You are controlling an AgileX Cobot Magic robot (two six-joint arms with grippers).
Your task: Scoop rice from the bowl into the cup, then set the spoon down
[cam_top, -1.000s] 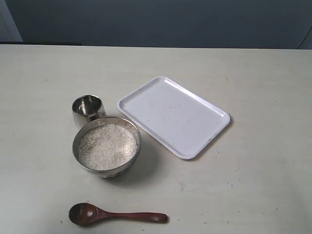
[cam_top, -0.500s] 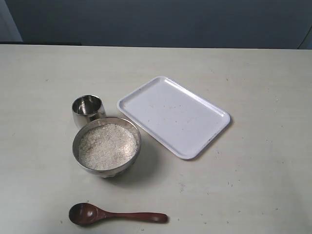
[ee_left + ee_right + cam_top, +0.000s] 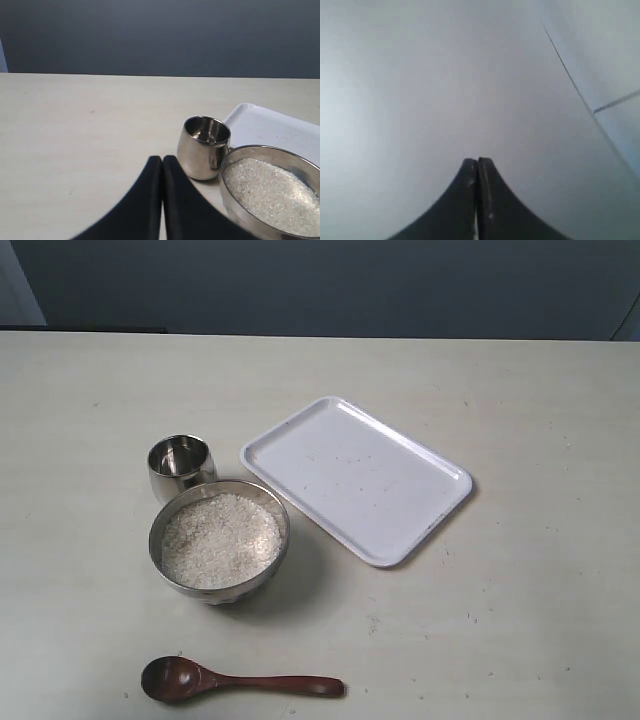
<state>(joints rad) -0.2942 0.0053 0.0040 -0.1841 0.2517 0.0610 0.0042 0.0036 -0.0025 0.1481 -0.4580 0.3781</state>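
A wide steel bowl [image 3: 276, 512] filled with white rice [image 3: 220, 538] sits left of centre on the table; the bowl [image 3: 235, 210] also shows in the left wrist view with its rice [image 3: 272, 195]. The small steel cup [image 3: 180, 467] stands just behind it, touching or nearly so, and looks empty [image 3: 204, 147]. The dark wooden spoon [image 3: 235, 680] lies flat near the front edge, scoop to the left. My left gripper [image 3: 162, 160] is shut and empty, short of the cup. My right gripper [image 3: 477, 162] is shut, facing a blank grey wall. Neither gripper shows in the exterior view.
A white rectangular tray [image 3: 450, 502] lies empty, angled, to the right of the bowl and cup; its corner [image 3: 260, 122] shows behind the cup in the left wrist view. A dark wall runs along the table's far edge.
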